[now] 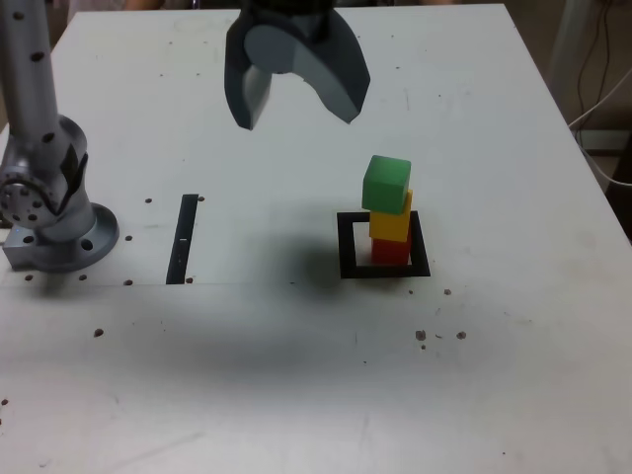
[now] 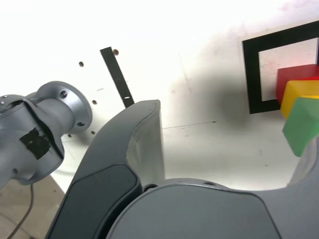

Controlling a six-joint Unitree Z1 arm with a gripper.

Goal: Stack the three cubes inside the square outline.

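A tower of three cubes stands inside the square outline (image 1: pixel 348 247): the red cube (image 1: pixel 391 251) at the bottom, the yellow cube (image 1: pixel 391 218) on it, the green cube (image 1: pixel 386 184) on top, turned a little askew. My gripper (image 1: pixel 298 107) hangs open and empty high above the table, up and toward the exterior view's left of the tower, touching nothing. The wrist view shows the square outline (image 2: pixel 251 74) with the red cube (image 2: pixel 294 77), yellow cube (image 2: pixel 299 94) and green cube (image 2: pixel 305 124) at its edge, past one dark finger (image 2: pixel 144 144).
A thin black strip (image 1: pixel 184 239) lies on the white table (image 1: pixel 296 375) near the arm's grey base (image 1: pixel 49 217). Small dark specks dot the tabletop. A cable hangs beyond the table's edge at the exterior view's right.
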